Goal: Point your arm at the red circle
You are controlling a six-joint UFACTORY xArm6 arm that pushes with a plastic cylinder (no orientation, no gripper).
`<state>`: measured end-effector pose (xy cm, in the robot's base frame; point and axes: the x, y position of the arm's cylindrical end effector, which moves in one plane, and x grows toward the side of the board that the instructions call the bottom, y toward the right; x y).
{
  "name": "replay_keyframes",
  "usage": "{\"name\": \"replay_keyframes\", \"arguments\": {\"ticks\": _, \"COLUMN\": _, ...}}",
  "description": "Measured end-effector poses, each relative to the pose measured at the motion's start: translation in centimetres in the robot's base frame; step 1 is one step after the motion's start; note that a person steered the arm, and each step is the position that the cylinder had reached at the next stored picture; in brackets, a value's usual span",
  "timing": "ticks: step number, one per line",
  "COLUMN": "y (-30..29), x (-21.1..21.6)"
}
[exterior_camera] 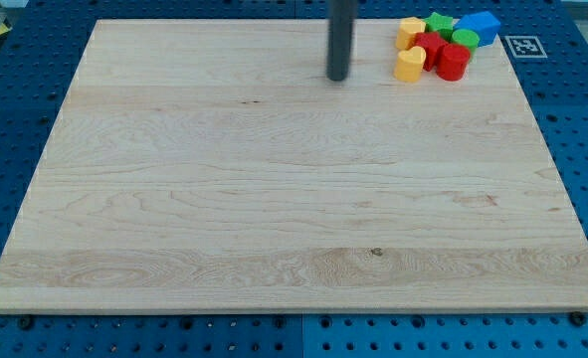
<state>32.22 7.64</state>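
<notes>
The red circle block (453,63) sits at the view's top right, at the lower right of a tight cluster. My tip (337,78) is moving at or just over the wooden board (274,199), to the left of the cluster, about a hand's width from the red circle and apart from every block. The rod rises straight up out of the view's top. Next to the red circle are another red block (430,46), a yellow block (410,65) at the cluster's lower left, and a second yellow block (409,31) above it.
Two green blocks (439,24) (465,39) and a blue block (482,26) form the cluster's top right, close to the board's top edge. A black-and-white marker tag (525,46) lies off the board's top right corner on the blue pegboard table.
</notes>
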Motion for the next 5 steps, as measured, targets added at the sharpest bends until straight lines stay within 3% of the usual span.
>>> {"name": "replay_keyframes", "arguments": {"ticks": 1, "y": 0.2, "x": 0.2}}
{"name": "replay_keyframes", "arguments": {"ticks": 4, "y": 17.1, "x": 3.4}}
{"name": "replay_keyframes", "arguments": {"ticks": 5, "y": 17.1, "x": 3.4}}
